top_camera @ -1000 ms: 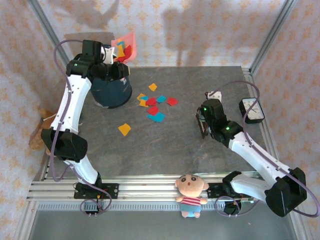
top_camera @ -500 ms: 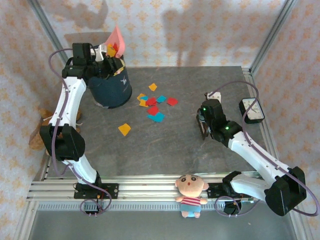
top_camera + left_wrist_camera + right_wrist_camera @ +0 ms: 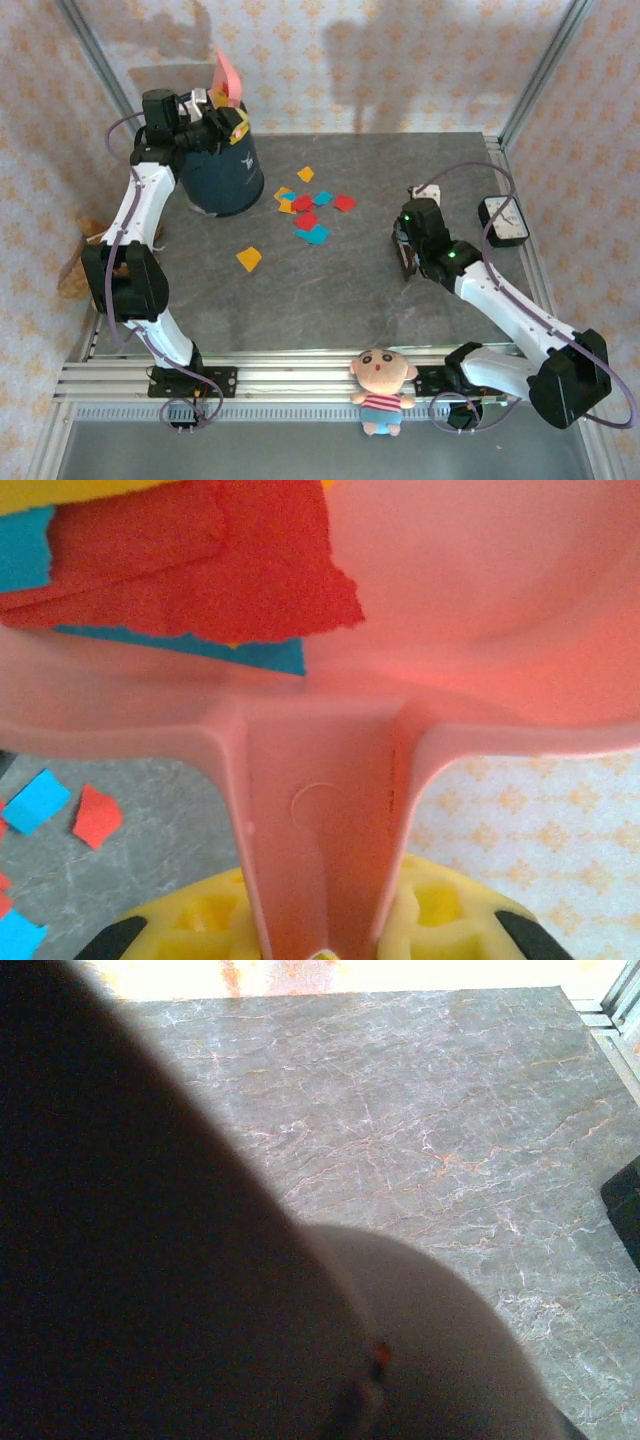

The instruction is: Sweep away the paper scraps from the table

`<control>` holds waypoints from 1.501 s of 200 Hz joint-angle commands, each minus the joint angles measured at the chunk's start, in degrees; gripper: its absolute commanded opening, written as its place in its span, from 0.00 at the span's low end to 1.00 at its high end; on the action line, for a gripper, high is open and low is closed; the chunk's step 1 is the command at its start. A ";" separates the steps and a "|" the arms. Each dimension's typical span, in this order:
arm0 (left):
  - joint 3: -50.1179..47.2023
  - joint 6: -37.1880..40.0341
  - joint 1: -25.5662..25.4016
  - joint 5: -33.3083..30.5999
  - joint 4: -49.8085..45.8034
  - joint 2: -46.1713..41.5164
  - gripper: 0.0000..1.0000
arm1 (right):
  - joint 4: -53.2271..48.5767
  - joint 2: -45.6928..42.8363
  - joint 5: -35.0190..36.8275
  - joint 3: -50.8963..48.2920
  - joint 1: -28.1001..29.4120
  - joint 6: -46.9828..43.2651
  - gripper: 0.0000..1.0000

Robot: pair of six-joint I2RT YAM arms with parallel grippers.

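Pink dustpan (image 3: 226, 75), clamped in the left jaws, stands tilted above the navy bin (image 3: 222, 178); paper scraps (image 3: 306, 220) lie beside the bin; right jaws closed

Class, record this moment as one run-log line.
stage: dustpan tilted over bin | left gripper: shut on dustpan handle | right gripper: shut, over table | paper scraps: some in dustpan, cluster on table

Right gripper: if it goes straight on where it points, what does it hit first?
Probably the table: the right gripper tilts down toward bare stone. A dark blur hides the near path, so not certain.
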 commanded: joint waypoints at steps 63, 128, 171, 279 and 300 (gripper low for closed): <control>-8.91 -29.05 1.14 2.35 37.15 0.51 0.00 | 0.70 1.28 0.31 0.58 0.34 1.16 0.00; -14.74 -39.35 1.22 -0.58 49.30 0.32 0.00 | 0.78 1.75 0.35 0.57 0.34 0.99 0.00; -18.22 -44.83 1.23 -2.84 55.56 -1.05 0.00 | 0.77 2.00 0.05 0.57 0.30 1.16 0.00; -24.04 -58.38 1.22 -8.99 68.33 -3.02 0.00 | 0.84 1.75 0.07 0.31 0.33 1.67 0.00; -24.44 -60.72 1.14 -9.75 70.45 -2.91 0.00 | 0.87 1.60 0.07 0.31 0.31 1.78 0.00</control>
